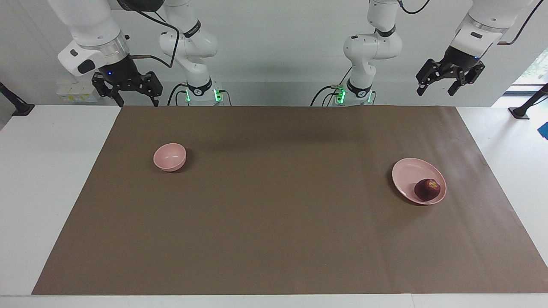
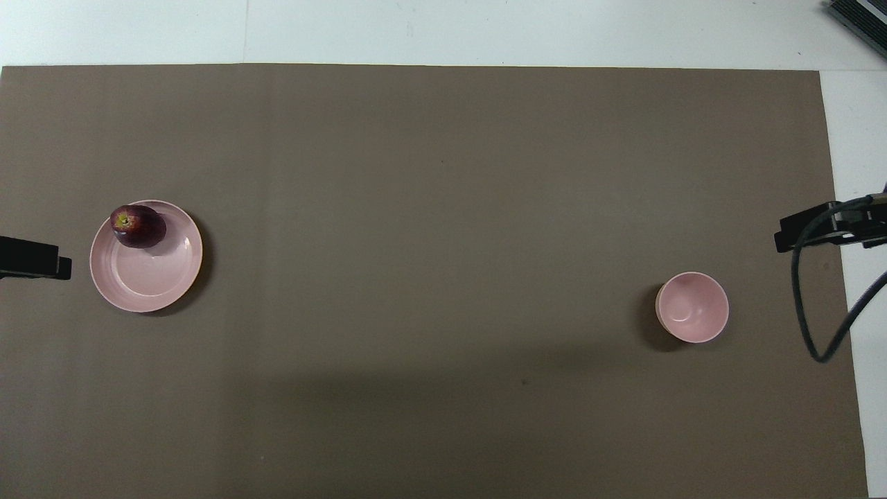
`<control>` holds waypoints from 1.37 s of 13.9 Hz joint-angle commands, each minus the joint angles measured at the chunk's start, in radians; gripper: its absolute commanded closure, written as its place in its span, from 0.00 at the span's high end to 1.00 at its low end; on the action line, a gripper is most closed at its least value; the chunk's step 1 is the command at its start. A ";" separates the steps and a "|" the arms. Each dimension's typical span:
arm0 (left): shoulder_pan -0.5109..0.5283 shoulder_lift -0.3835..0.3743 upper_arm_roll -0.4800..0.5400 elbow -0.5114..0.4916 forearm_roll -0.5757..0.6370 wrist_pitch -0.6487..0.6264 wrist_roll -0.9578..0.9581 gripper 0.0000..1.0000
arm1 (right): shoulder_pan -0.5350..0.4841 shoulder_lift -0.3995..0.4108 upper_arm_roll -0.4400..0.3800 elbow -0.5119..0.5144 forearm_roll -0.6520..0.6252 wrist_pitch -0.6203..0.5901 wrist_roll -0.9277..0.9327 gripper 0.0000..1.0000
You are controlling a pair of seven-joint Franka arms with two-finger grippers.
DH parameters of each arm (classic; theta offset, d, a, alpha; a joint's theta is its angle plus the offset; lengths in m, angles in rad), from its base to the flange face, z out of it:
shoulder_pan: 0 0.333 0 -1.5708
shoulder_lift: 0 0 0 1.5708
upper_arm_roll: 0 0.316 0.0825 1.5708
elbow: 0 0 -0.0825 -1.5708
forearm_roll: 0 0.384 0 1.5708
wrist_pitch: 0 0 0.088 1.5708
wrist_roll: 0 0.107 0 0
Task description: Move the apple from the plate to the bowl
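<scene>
Apple (image 1: 427, 189), dark red, round and glossy with a yellowish patch by its stem, sits on the plate (image 1: 409, 171), at the rim part farthest from the robots, about eleven o'clock on the dish in the overhead view. The plate is wide, shallow, smooth pale pink, and lies toward the left arm's end of the tabletop (image 1: 25, 179). The bowl (image 1: 170, 157), small, deep and the same pink, stands well apart toward the right arm's end. Both rest on a matte brown mat (image 1: 274, 222) covering most of the white surface; nothing lies between them. The left claw (image 1: 437, 90) hangs raised over the mat's end, fingers spread, holding nothing. The right claw (image 1: 138, 102) waits likewise, spread and unladen. From overhead only dark edges of the claws show, cut off by the frame.
</scene>
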 commanded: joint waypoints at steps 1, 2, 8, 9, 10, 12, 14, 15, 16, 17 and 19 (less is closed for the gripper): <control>-0.003 -0.030 0.001 -0.031 0.015 -0.001 -0.007 1.00 | -0.005 0.004 0.003 0.010 0.013 -0.014 -0.002 1.00; -0.003 -0.030 0.001 -0.031 0.015 -0.001 -0.005 1.00 | -0.005 0.002 0.003 0.007 0.013 -0.011 -0.004 1.00; -0.001 -0.030 -0.001 -0.031 0.015 0.003 -0.004 1.00 | -0.005 -0.002 0.004 -0.004 0.014 -0.011 -0.004 1.00; 0.000 -0.030 -0.001 -0.034 0.015 0.006 -0.002 1.00 | -0.005 -0.002 0.003 -0.005 0.014 -0.010 -0.004 1.00; 0.000 -0.032 0.002 -0.037 0.015 0.008 -0.001 1.00 | -0.005 -0.002 0.004 -0.007 0.014 -0.010 -0.004 1.00; 0.002 -0.030 0.002 -0.069 0.015 0.035 0.001 1.00 | -0.005 -0.007 0.003 -0.010 0.014 -0.011 -0.004 1.00; 0.023 -0.029 0.004 -0.097 0.015 0.093 0.014 1.00 | -0.005 -0.010 0.003 -0.018 0.014 -0.011 -0.004 1.00; 0.029 -0.029 0.004 -0.117 0.015 0.127 0.019 1.00 | -0.005 -0.010 0.003 -0.021 0.019 -0.011 -0.002 1.00; 0.039 -0.024 0.004 -0.138 0.015 0.159 0.021 1.00 | -0.005 -0.010 0.003 -0.021 0.019 -0.011 -0.002 1.00; 0.052 -0.021 0.004 -0.164 0.015 0.196 0.019 1.00 | -0.007 -0.011 0.003 -0.022 0.019 -0.011 -0.004 1.00; 0.083 0.006 0.004 -0.231 0.015 0.300 0.019 1.00 | -0.007 -0.013 0.003 -0.022 0.020 -0.011 -0.004 1.00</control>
